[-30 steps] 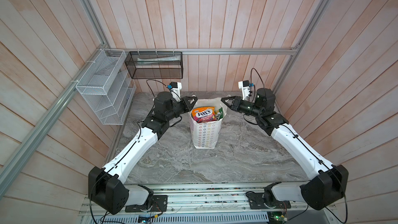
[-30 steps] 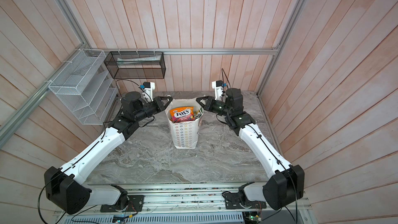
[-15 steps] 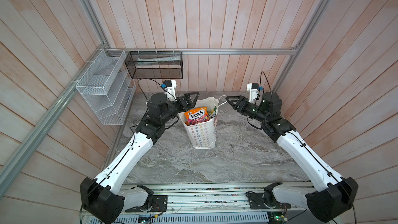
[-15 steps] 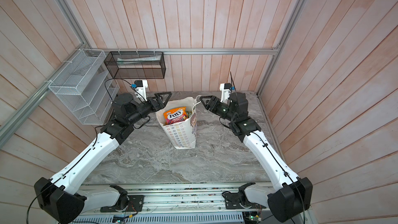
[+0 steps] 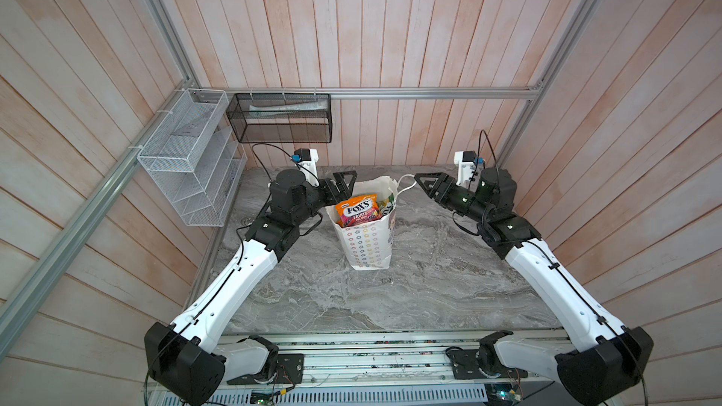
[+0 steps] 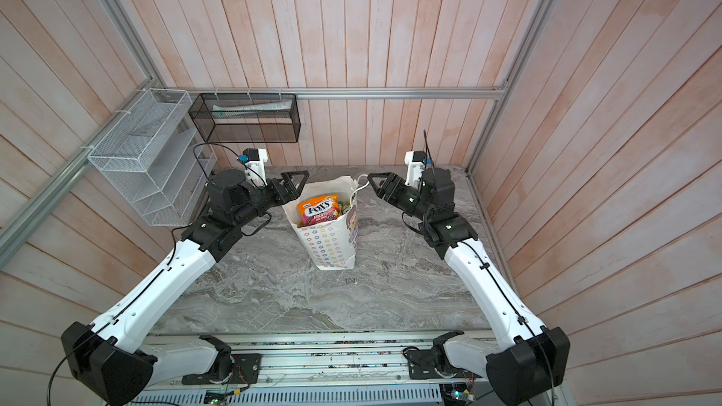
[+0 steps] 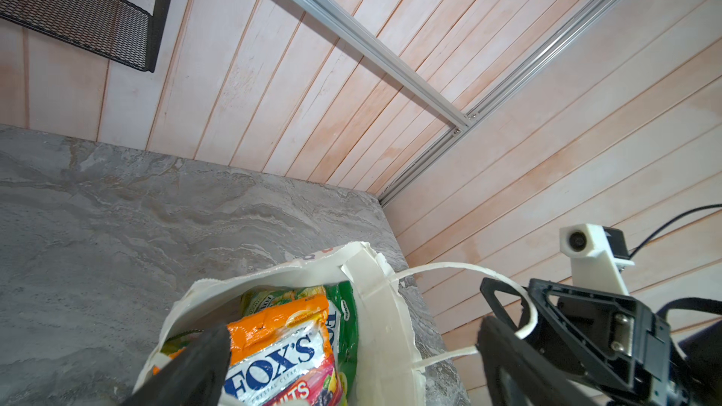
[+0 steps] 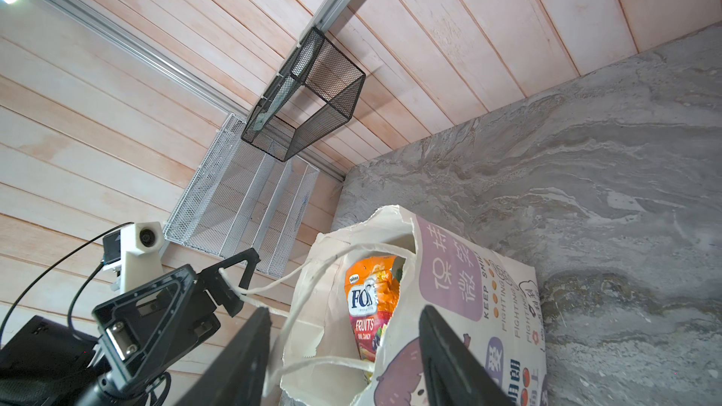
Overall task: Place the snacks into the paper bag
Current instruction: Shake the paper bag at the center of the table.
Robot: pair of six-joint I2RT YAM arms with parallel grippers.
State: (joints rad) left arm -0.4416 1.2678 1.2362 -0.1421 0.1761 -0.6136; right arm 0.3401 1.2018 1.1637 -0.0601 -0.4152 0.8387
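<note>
Grey marbled tabletop (image 5: 390, 298), white paper bag (image 5: 367, 244) standing on it

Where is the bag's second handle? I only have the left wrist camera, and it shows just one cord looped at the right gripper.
Observer: The right wrist camera shows it. The second handle runs from the bag to the left gripper and lies across its open jaws.
Operator: Is the bag standing up?
Observer: Yes. In both top views it stands on its base on the table.
Operator: Anything lying outside it?
Observer: Nothing that I can see. In both top views the only snacks showing are in the bag's mouth.
</note>
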